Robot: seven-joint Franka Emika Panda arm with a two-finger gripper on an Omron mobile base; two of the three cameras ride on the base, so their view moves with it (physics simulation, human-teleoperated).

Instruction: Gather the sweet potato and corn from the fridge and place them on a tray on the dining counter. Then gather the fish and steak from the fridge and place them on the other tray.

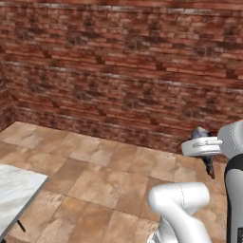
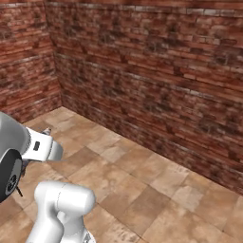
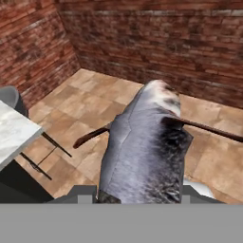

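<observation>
Hand view: fish [image 3: 144,147] pinched in claw [image 3: 142,199], long axis toward 12 o'clock; table [image 3: 12,135] at 9 o'clock.

In the hand view the claw's [image 3: 142,198] tips show, standing apart on either side of the fish; its lower end is cut off at the bottom. In the left base view the wrist hides most of the fish [image 1: 201,135], and the claw [image 1: 209,170] is too small to read. The table [image 1: 14,192] runs off the left edge, as does the table [image 3: 13,133] in the hand view.
</observation>
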